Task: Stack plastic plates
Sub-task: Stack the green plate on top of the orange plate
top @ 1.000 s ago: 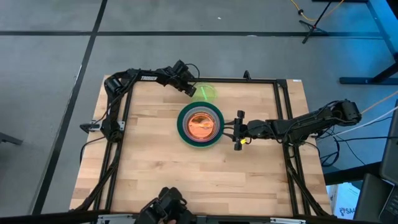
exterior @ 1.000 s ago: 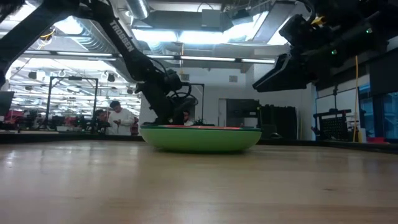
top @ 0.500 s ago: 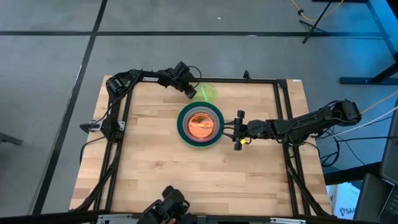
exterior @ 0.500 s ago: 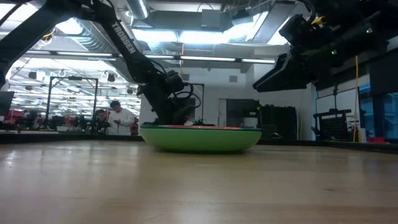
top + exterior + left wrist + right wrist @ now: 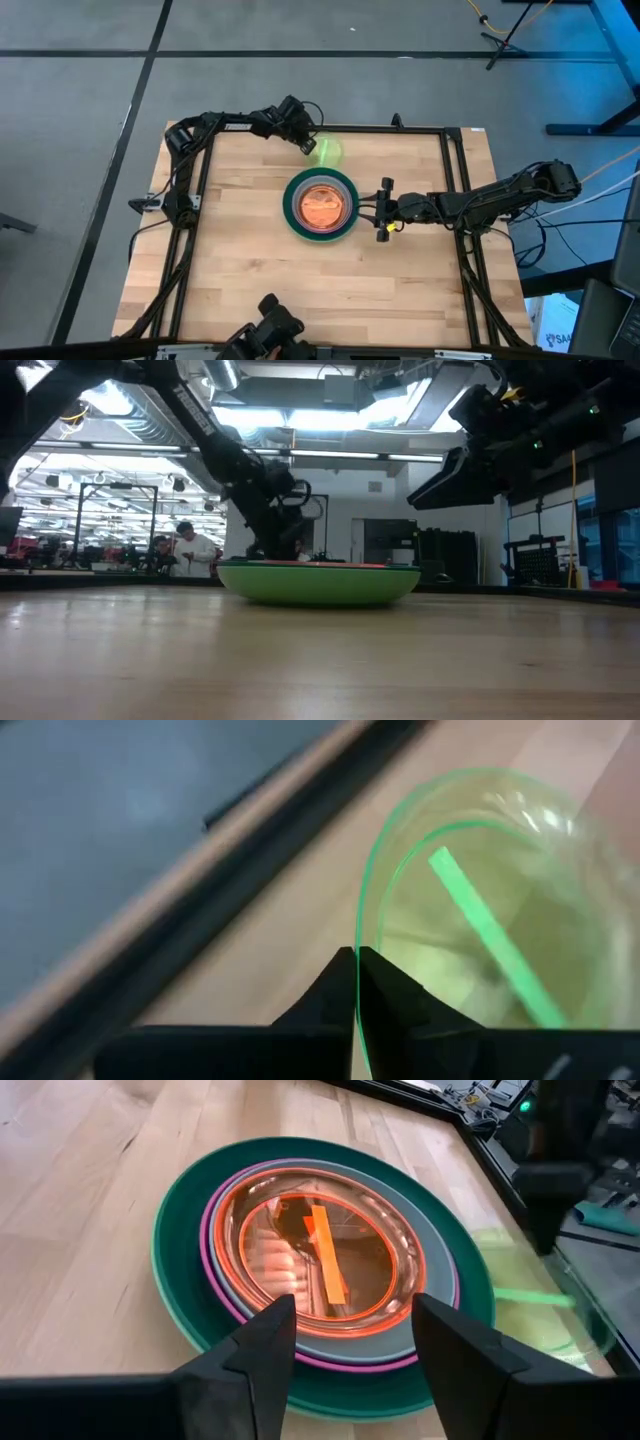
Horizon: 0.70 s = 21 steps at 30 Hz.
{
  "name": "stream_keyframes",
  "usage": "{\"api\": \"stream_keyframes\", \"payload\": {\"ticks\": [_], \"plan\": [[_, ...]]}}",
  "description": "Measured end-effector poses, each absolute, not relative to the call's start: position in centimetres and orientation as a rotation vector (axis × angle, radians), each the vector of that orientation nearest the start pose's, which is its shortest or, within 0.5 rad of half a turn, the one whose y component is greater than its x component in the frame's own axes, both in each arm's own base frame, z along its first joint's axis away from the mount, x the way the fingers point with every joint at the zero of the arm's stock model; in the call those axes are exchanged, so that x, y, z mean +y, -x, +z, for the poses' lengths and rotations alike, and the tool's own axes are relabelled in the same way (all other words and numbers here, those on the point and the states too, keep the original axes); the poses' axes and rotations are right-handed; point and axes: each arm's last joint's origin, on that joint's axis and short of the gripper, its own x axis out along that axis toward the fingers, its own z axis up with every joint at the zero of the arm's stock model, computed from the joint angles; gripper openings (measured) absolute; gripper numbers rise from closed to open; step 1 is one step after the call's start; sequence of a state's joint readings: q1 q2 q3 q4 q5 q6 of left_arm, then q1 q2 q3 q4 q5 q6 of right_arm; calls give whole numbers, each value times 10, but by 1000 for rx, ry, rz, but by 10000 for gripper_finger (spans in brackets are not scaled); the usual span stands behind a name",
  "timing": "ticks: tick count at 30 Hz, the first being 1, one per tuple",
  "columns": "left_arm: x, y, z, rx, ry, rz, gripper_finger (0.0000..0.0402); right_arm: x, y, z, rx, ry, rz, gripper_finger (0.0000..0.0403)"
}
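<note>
Lime plate (image 5: 328, 152) now tilts up off the tabletop (image 5: 250, 250), rim clamped in my left gripper (image 5: 306, 143) | stack (image 5: 321, 203) just beside, awaiting it | right gripper (image 5: 378, 209) open beside stack.

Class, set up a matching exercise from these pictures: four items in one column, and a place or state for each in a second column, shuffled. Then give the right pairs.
Items:
1. lime plate
2. orange plate
3. dark green plate
4. right pincer

Places or states:
A. bottom of the stack as seen from above, widest rim
B. open, beside the stack
C. pinched at its rim by the left pincer, near the table's far edge
D. top of the stack

Pairs: 1-C, 2-D, 3-A, 4-B
</note>
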<state>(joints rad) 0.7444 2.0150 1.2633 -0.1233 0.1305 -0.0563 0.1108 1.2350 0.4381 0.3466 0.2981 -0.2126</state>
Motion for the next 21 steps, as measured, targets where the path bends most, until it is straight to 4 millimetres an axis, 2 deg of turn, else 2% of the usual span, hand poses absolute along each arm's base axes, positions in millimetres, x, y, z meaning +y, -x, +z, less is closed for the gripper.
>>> {"api": "stream_keyframes", "payload": {"ticks": [6, 11, 14, 17, 21], "plan": [[272, -301, 194, 689, 362, 645, 1, 17, -232, 177, 463, 253, -147, 193], [252, -296, 241, 603, 304, 620, 1, 17, -232, 177, 463, 233, -152, 193], [237, -293, 262, 583, 282, 592, 1, 17, -232, 177, 462, 233, -152, 193], [217, -292, 275, 605, 268, 541, 1, 17, -232, 177, 462, 233, -152, 193], [189, -298, 278, 684, 242, 461, 0, 17, -232, 177, 461, 210, -155, 193]]}}
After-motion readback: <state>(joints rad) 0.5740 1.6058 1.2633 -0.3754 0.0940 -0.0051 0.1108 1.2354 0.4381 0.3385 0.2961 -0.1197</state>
